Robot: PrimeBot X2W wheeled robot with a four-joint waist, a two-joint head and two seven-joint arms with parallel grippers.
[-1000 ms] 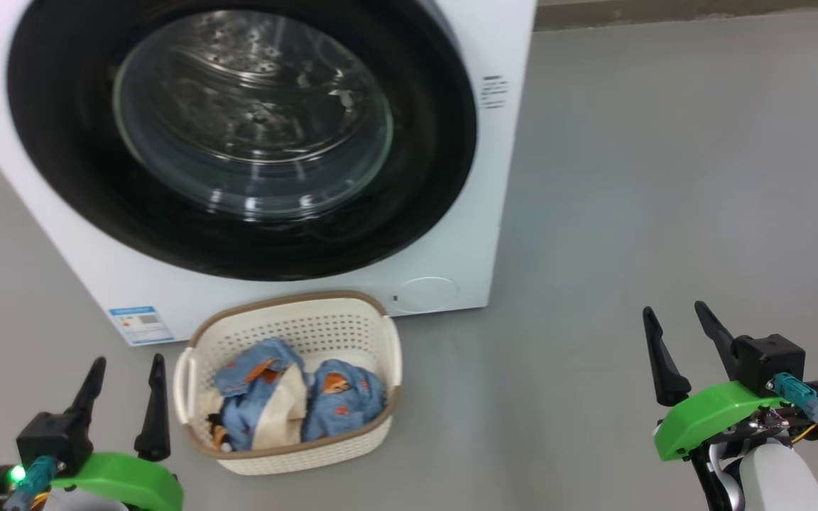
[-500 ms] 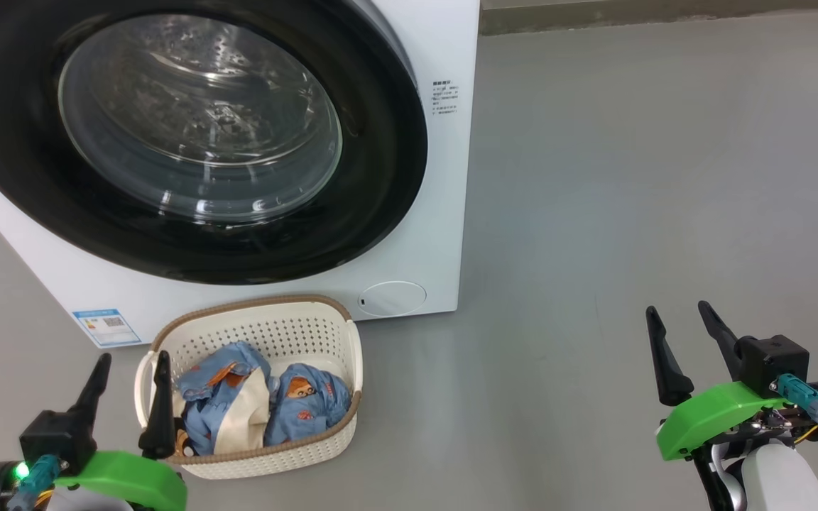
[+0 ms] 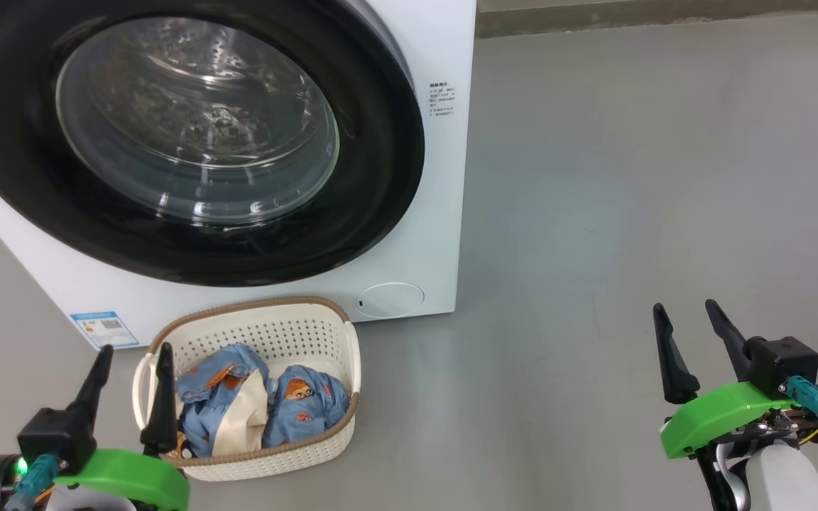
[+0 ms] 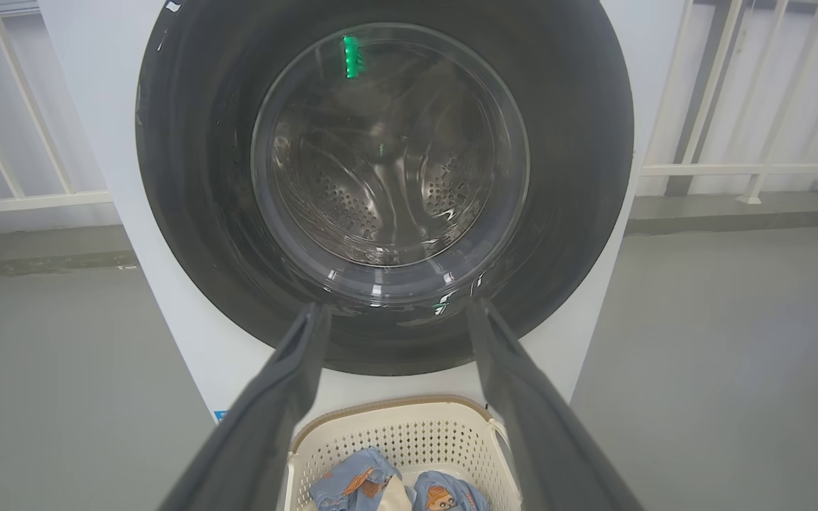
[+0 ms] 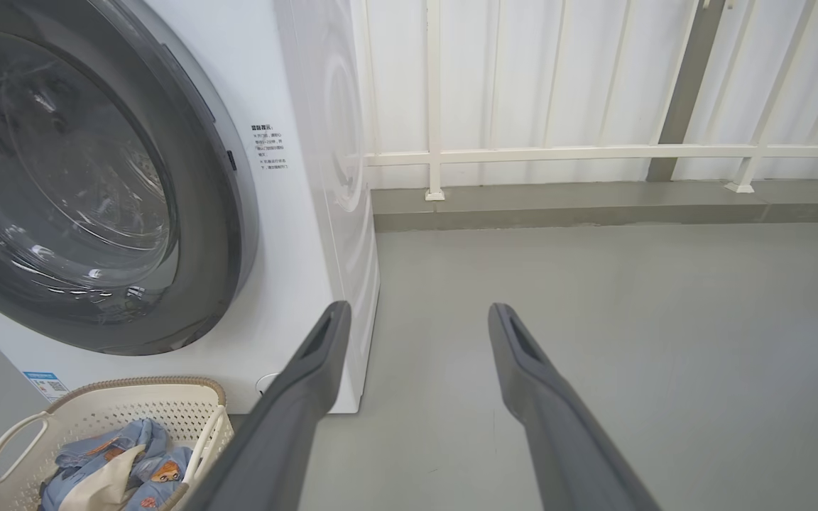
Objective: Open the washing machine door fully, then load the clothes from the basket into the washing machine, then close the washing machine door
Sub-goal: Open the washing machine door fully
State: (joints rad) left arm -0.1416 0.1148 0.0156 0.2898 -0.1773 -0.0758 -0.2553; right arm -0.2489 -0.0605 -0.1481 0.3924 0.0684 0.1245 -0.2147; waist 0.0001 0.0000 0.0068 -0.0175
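Head camera turned right since earlier; things unmoved. Upper left: washing machine door [image 3: 189, 142], shut. Lower left: clothes [image 3: 267, 408] in basket [image 3: 352, 355]. Bottom corners: left tool [image 3: 135, 348], right tool [image 3: 684, 305], both wide, empty. Risk: basket, close under door, may foul its swing.

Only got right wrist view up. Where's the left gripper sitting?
Observer: Head view: left gripper low beside the left handle of the basket, jaws open, nothing held.
Operator: Door shut all round?
Observer: Left wrist view shows most of the ring of the washing machine door, flat against the front of the washing machine.
Operator: Anything in the drum?
Observer: Through the glass, bare steel drum, no garments seen.
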